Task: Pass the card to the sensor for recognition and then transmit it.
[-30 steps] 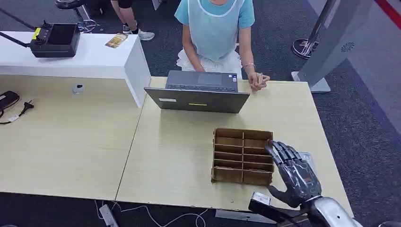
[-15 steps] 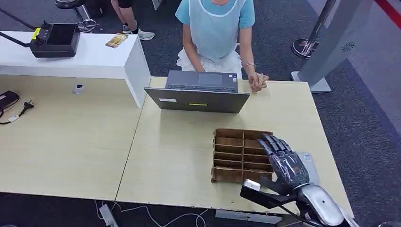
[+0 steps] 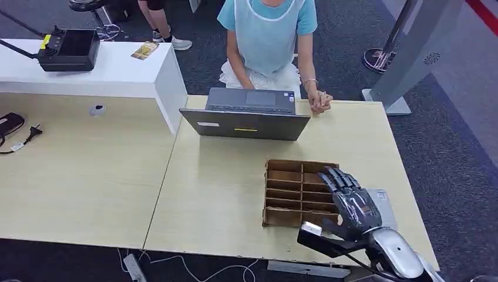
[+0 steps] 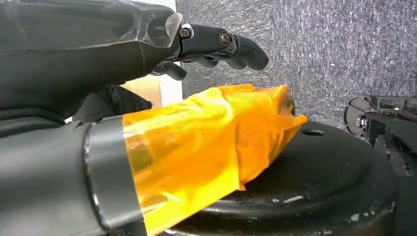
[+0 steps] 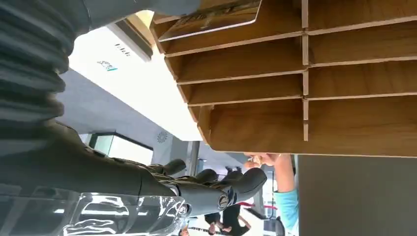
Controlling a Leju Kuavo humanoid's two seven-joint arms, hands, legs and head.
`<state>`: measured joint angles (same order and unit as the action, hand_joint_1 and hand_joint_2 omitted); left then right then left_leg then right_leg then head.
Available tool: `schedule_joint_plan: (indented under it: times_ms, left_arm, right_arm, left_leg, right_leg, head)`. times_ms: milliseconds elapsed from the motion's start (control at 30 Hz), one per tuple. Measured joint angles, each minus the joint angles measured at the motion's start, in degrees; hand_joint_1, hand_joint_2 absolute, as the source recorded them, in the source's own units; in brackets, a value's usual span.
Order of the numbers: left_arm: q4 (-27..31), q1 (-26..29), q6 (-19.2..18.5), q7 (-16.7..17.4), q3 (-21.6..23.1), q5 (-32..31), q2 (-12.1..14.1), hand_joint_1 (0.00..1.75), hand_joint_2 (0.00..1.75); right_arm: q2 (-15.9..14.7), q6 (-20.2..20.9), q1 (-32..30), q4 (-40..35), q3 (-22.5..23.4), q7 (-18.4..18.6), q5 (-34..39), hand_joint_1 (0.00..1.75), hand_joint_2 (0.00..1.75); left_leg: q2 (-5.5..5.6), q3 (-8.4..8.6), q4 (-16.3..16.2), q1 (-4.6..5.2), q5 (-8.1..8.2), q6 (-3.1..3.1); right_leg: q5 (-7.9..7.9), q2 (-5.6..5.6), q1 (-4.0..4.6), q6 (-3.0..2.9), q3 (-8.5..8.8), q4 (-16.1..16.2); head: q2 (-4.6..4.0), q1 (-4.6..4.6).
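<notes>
Shifted slightly inward over the wooden tray [image 3: 282, 194] on the counter [image 3: 223, 194], right hand [image 3: 351, 202] with fingers [image 5: 231, 189] apart and empty, card [image 5: 211, 19] seemingly in an end slot, liable to jam against dividers.

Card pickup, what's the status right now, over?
Right hand open, above the slotted wooden tray. Left hand open, hanging low. Card in an end slot, not yet held. Nothing blocking.
</notes>
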<state>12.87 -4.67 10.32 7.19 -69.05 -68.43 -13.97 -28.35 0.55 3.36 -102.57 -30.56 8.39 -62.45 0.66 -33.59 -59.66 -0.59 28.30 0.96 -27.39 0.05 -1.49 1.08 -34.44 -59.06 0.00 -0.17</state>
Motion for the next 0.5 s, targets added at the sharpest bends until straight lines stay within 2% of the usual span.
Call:
schedule_joint_plan:
  times_ms: [67,133,267,367,500]
  left_arm:
    - [0.0,0.0,0.0,0.0,0.0,0.0,0.0,0.00,0.00]
    - [0.0,0.0,0.0,0.0,0.0,0.0,0.0,0.00,0.00]
    - [0.0,0.0,0.0,0.0,0.0,0.0,0.0,0.00,0.00]
    - [0.0,0.0,0.0,0.0,0.0,0.0,0.0,0.00,0.00]
    - [0.0,0.0,0.1,0.0,0.0,0.0,0.0,0.00,0.00]
  right_arm:
    - [0.0,0.0,0.0,0.1,0.0,0.0,0.1,0.40,1.75]
    - [0.0,0.1,0.0,0.1,0.0,0.0,0.2,0.52,1.75]
    - [0.0,0.2,0.1,0.2,-0.1,0.0,0.5,0.59,1.75]
    - [0.0,0.2,0.3,0.2,-0.2,0.0,0.6,0.77,1.75]
    - [0.0,0.2,0.4,0.3,-0.4,0.0,0.6,0.72,1.75]
  left_leg:
    - [0.00,0.00,0.0,0.00,0.00,0.00]
    - [0.00,0.00,0.0,0.00,0.00,0.00]
    - [0.00,-0.01,0.0,0.00,0.00,0.00]
    - [0.00,-0.01,0.0,0.00,0.00,0.00]
    - [0.00,0.00,0.0,0.00,0.00,0.00]
  right_leg:
    - [0.00,0.00,0.00,0.00,0.00,0.0]
    - [0.00,0.00,0.00,0.00,0.00,0.0]
    - [0.00,0.00,0.00,0.00,0.00,0.0]
    - [0.00,0.00,0.00,0.00,0.00,0.0]
    - [0.00,0.00,0.00,0.00,0.00,0.0]
  head:
    - [0.00,0.00]
    - [0.00,0.00]
    - [0.00,0.00]
    - [0.00,0.00]
    - [0.00,0.00]
